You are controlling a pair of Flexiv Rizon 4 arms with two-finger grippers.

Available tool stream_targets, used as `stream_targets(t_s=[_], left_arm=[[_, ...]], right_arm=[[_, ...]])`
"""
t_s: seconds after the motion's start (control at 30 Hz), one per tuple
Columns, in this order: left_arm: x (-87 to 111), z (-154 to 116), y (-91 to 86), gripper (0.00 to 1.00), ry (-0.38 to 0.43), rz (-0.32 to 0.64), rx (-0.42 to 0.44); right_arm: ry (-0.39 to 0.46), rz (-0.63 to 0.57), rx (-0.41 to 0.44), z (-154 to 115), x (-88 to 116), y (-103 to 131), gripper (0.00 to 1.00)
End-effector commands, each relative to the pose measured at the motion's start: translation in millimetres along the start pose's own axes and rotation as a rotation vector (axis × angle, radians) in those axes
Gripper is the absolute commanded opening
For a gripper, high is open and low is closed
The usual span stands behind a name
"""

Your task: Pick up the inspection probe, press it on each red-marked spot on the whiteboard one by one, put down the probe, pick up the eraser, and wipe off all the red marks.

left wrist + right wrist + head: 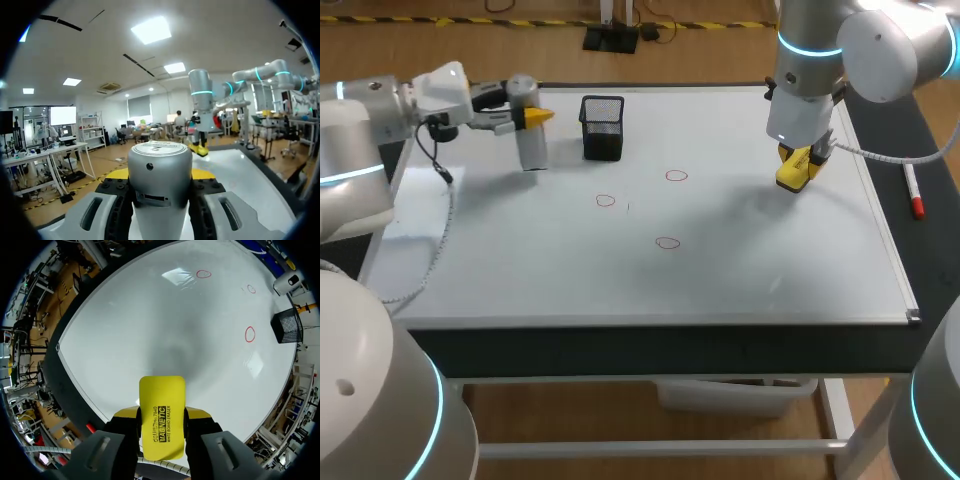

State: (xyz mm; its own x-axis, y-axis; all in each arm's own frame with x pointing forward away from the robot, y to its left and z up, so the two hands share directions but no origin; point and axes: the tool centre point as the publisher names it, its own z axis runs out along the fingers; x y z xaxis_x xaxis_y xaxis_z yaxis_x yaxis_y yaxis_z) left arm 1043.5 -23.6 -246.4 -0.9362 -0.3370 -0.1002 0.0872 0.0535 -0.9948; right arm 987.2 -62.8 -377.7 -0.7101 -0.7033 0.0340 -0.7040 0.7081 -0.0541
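While left tool (533,117) clasps probe (530,146), basket (602,128) stands near.

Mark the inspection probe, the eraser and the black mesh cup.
inspection probe (531,148), head view, on its lower grey body.
eraser (161,415), right wrist view, middle of its yellow face.
black mesh cup (603,135), head view, on its front wall.

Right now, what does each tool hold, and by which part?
Left tool: the inspection probe, gripped on the sides of its upper body. Right tool: the yellow eraser, gripped on its two long edges.
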Motion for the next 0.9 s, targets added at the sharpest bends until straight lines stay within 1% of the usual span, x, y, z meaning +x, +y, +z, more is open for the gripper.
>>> stream_targets(t_s=[0.03, 0.4, 0.57, 0.67, 0.83, 0.9], left_arm=[[-1.9, -12.7, -2.0, 0.0, -0.043, 0.001, -0.005], [-27.6, -49.4, 7.3, 0.0, -0.147, -0.02, -0.018], [-30.4, -58.9, 9.5, 0.0, -0.171, -0.029, -0.028], [-30.6, -64.1, 7.6, 0.0, -0.187, -0.032, -0.024], [-30.6, -64.1, 7.6, 0.0, -0.187, -0.032, -0.024], [-30.6, -64.1, 7.6, 0.0, -0.187, -0.032, -0.024]], right_arm=[[0.003, -0.001, 0.002, -1.7, 0.8, -0.4, 0.0], [0.003, -0.001, 0.002, -1.7, 0.8, -0.4, 0.0], [0.003, -0.001, 0.002, -1.7, 0.8, -0.4, 0.0], [0.003, -0.001, 0.002, -1.7, 0.8, -0.4, 0.0], [0.003, -0.001, 0.002, -1.7, 0.8, -0.4, 0.0], [0.007, -0.015, 0.004, -2.8, -3.4, 2.4, 0.0]])
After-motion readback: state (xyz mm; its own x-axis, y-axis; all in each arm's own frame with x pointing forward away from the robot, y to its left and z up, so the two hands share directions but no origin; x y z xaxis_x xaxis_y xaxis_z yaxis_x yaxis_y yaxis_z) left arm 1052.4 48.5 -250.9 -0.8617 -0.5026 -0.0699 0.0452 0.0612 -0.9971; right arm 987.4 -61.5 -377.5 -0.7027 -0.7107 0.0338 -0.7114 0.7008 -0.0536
